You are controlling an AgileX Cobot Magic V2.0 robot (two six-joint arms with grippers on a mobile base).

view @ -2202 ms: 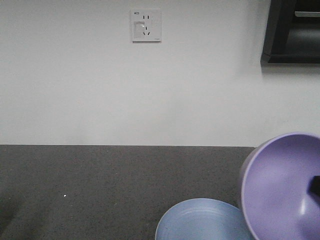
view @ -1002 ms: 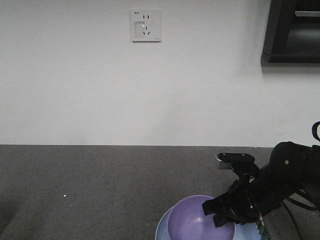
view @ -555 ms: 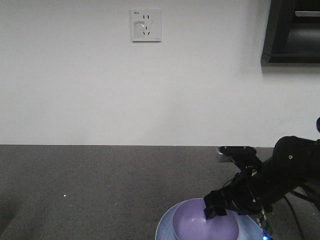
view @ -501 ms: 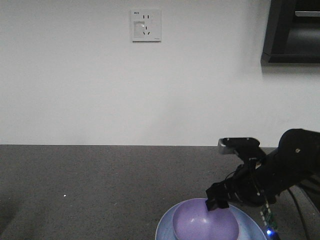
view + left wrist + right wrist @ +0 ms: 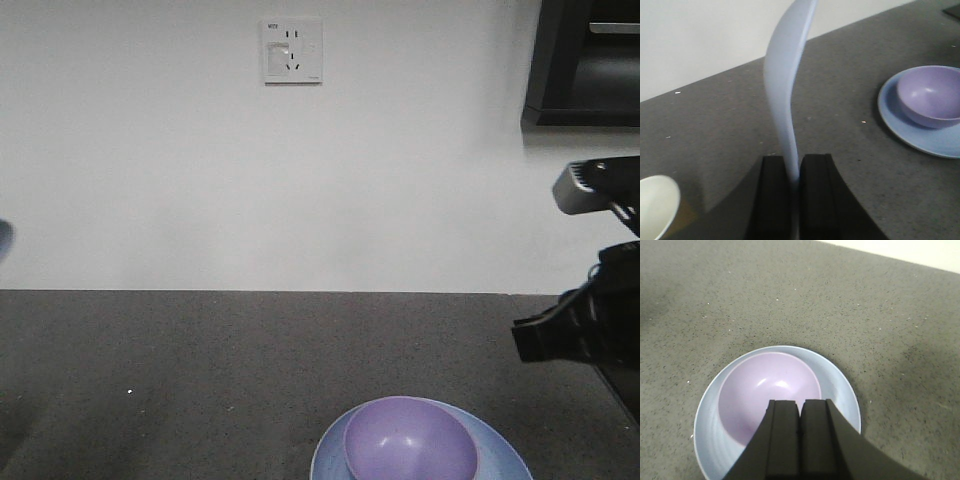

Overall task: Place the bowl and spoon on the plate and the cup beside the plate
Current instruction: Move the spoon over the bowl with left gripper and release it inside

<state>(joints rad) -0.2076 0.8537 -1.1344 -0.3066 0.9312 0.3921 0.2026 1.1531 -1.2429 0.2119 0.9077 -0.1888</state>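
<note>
Spoon point(image 5: 785, 90) stands upright, its handle pinched between the closed left fingers point(image 5: 776, 200), well apart from the plate point(image 5: 892, 122) where the bowl point(image 5: 930, 95) sits. Right fingers point(image 5: 784, 440) are pressed together, empty, above the bowl. Best carry the spoon across low, tilt it flat, and release only once it rests on the plate. The cup point(image 5: 655, 202) stands near the left arm.

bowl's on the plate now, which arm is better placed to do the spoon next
Left, most likely. The left claw is shut on the spoon, and its camera shows the bowl sitting on the plate. The right claw is shut on nothing, above the bowl.
</note>
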